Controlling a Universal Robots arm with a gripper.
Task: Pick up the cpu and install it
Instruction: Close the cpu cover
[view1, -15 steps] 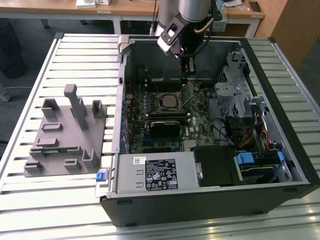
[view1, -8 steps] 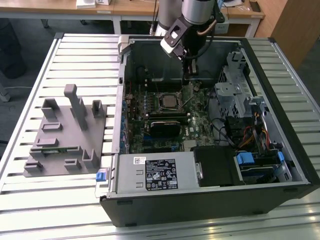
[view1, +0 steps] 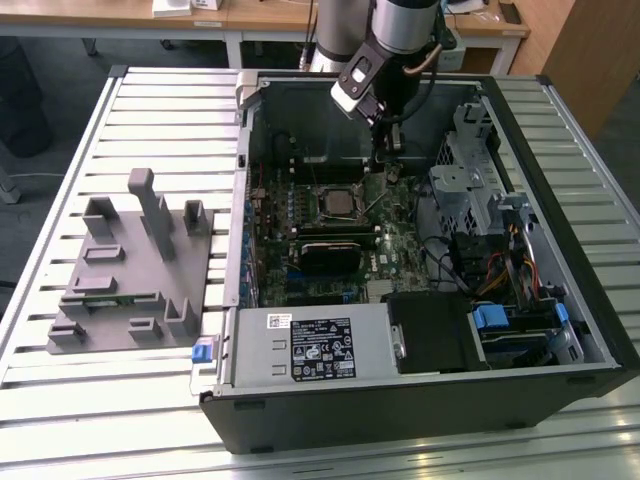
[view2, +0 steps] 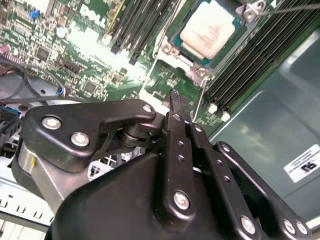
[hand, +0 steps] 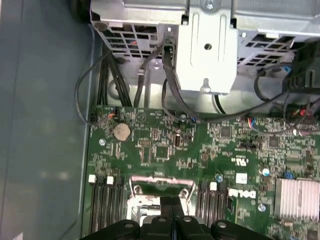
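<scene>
A grey fixture (view1: 120, 272) lay on the slatted desk (view1: 170, 110), just beside an open computer case (view1: 400, 420).

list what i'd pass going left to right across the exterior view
grey plastic fixture → cpu socket → pincer → silver drive cage

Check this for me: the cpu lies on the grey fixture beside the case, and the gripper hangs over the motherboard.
Wrong on one point: the second wrist view shows the cpu seated in the socket on the motherboard, not on the grey fixture. The gripper does hang over the motherboard.
</scene>
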